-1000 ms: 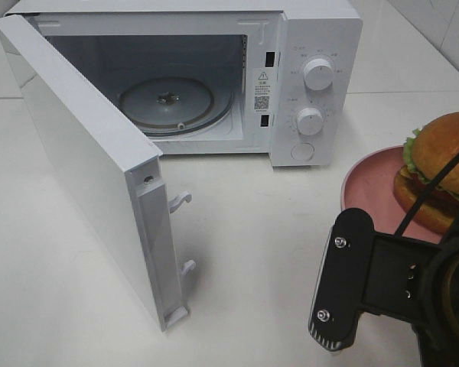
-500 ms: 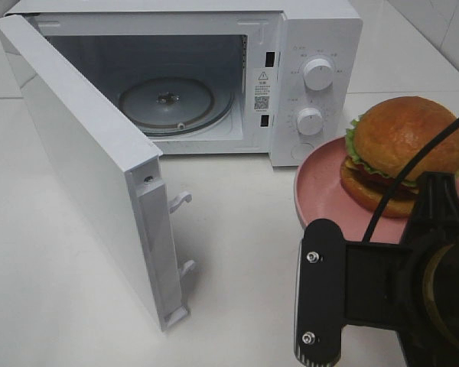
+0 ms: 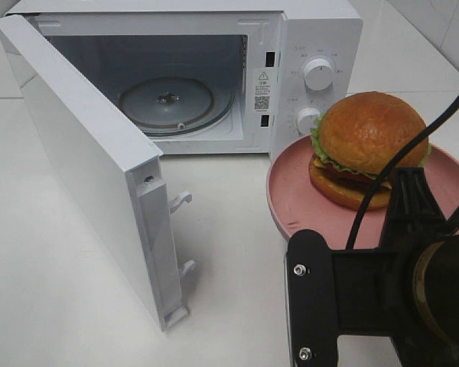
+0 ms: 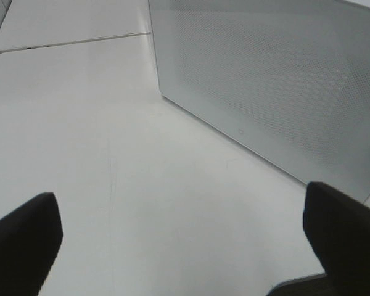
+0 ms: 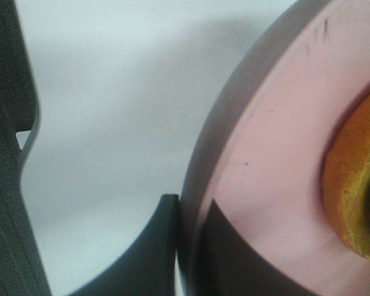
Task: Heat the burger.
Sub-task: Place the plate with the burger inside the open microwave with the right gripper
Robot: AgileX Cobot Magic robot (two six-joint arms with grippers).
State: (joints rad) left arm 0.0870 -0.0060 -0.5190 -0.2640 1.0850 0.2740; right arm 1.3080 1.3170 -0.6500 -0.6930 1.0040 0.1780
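- Exterior high view: bright, even, sharp; mild sheen on the burger [image 3: 371, 130] bun; microwave cavity [image 3: 138, 53] at eleven o'clock dimmer.
- Right wrist view: blurred close-up; plate [image 5: 271, 160] casts a soft shadow.
- Left wrist view: pale, soft.

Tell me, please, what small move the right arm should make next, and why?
Probably carry the pink plate left toward the glass turntable: the right gripper pinches its rim, the burger sits on it, and the microwave door stands open.

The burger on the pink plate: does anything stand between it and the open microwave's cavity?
Nothing visible does. The golden-brown burger sits on the round pink plate in front of the white microwave's dials, right of the opening. Its door is swung to the left, and the cavity holds only its glass turntable.
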